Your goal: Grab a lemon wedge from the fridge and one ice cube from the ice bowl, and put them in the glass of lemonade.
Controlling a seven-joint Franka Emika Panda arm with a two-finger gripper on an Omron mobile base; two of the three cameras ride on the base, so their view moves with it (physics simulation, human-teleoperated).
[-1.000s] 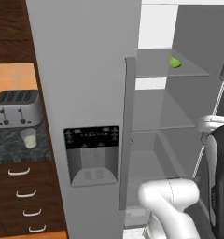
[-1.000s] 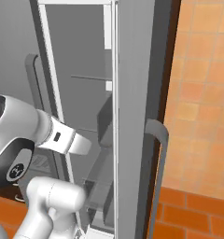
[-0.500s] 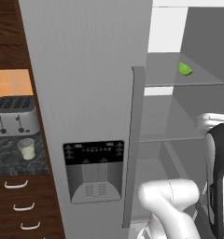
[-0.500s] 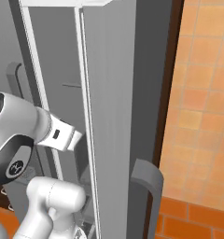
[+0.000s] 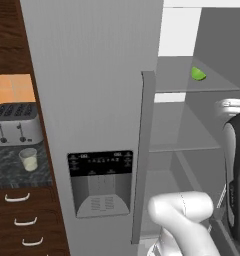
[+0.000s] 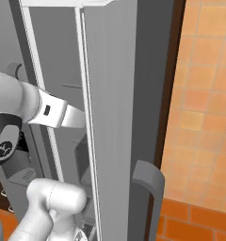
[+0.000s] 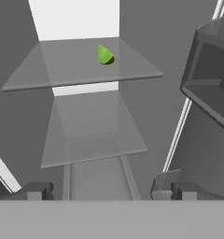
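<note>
Jaws spread wide and empty; gripper (image 7: 104, 189) aimed into the open fridge (image 5: 92, 90), both fingertips (image 7: 34, 190) low in the hand view, well short of the shelves. Fridge door with black dispenser recess (image 5: 100, 182) facing the left base camera, its edge (image 5: 142, 155) turned toward the interior. Second door (image 6: 115, 117) swung out in the right base view, grey handle (image 6: 150, 181) low on its edge, orange tiled wall (image 6: 204, 117) beyond. Door bin (image 7: 209, 79) on the right of the hand view. Two glass shelves inside: upper shelf (image 7: 62, 70) carrying the wedge (image 7: 104, 55) near the back, lower shelf (image 7: 90, 135) bare. Toaster (image 5: 14, 125) on the dark counter (image 5: 7, 170) left of the fridge, glass (image 5: 28, 159) just in front of it, drawers (image 5: 22, 220) below.
</note>
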